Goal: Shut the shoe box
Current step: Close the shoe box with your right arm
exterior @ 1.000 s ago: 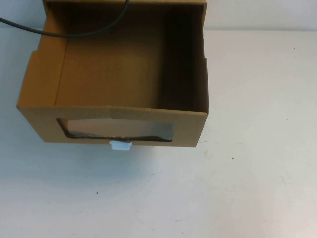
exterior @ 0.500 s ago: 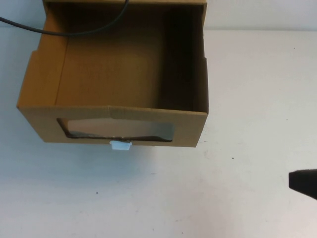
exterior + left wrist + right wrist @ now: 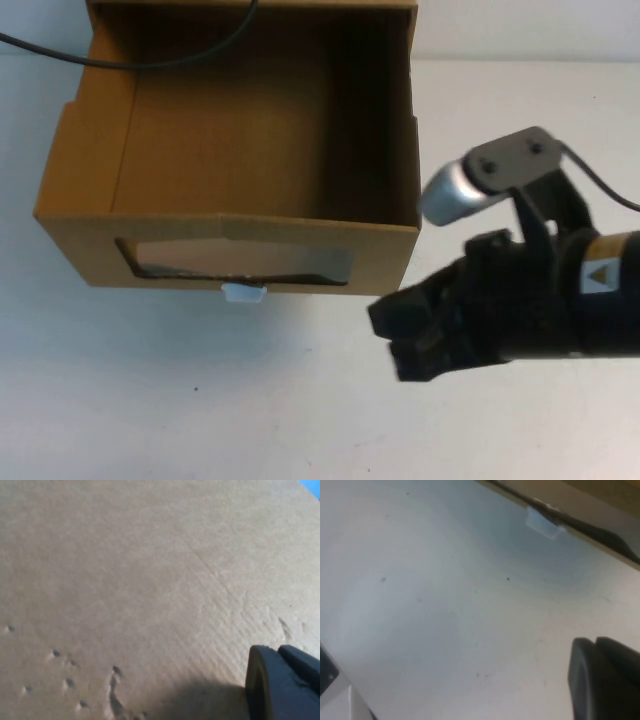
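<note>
though the right pincer point(image 3: 400, 335) reaches in over the right side of the desk point(image 3: 300, 420) in the high view, its dark fingers merge into one black mass, so i cannot tell there whether they are apart or together. the right wrist view shows two black fingers closed together at the corner of its picture, which settles it. the left pincer is absent from the high view; the left wrist view catches two black fingers, closed together, close against a plain brown cardboard surface point(image 3: 140, 580) with small dents.

the shoe box point(image 3: 240, 150) stands at the far left part of the desk, its far end cut off by the picture's top edge. the drawer is pulled out and open on top, with the clear window point(image 3: 240, 262) in its near front and the white pull tab point(image 3: 244, 293) just below. a black cable point(image 3: 150, 62) crosses the far part of the box.

the right wrist view adds the tab point(image 3: 542, 521) from low down, under the box's lower edge, with bare desk between it and the fingers.

the right pincer hangs beside the box's near right corner, close but apart from it.
</note>
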Robot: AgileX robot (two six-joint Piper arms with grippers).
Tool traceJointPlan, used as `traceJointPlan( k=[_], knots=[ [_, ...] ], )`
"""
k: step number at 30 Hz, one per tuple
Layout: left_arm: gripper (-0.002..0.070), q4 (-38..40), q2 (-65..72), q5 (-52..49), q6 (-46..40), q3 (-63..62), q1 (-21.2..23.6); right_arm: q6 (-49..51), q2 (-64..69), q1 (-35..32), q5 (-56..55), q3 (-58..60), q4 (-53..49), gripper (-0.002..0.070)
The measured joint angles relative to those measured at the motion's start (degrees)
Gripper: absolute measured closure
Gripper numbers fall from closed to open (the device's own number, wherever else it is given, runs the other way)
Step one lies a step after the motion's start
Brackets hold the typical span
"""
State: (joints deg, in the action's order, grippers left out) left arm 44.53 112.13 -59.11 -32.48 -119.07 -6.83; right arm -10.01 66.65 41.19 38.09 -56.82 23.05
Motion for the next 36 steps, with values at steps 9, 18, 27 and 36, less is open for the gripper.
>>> traceJointPlan(
  k=[9, 18, 27, 36],
  knots=[
    [0.0677, 0.4, 0.0, -0.1, 0.0, 0.0, 0.0, 10.3, 10.0, 8.9, -11.6, -6.7, -11.6, 0.0687],
    [0.0677, 0.6, 0.0, -0.1, 0.0, 0.0, 0.0, 10.7, 18.4, 9.0, -15.2, -12.6, -12.2, 0.0687],
    [0.0677, 0.6, 0.0, -0.3, 0.0, 0.0, 0.0, 10.7, 22.6, 5.2, -15.5, -17.9, -12.5, 0.0687],
    [0.0677, 0.6, 0.0, -0.5, 0.0, 0.0, 0.0, 10.4, 25.9, 1.9, -16.0, -23.7, -12.9, 0.0687]
  ],
)
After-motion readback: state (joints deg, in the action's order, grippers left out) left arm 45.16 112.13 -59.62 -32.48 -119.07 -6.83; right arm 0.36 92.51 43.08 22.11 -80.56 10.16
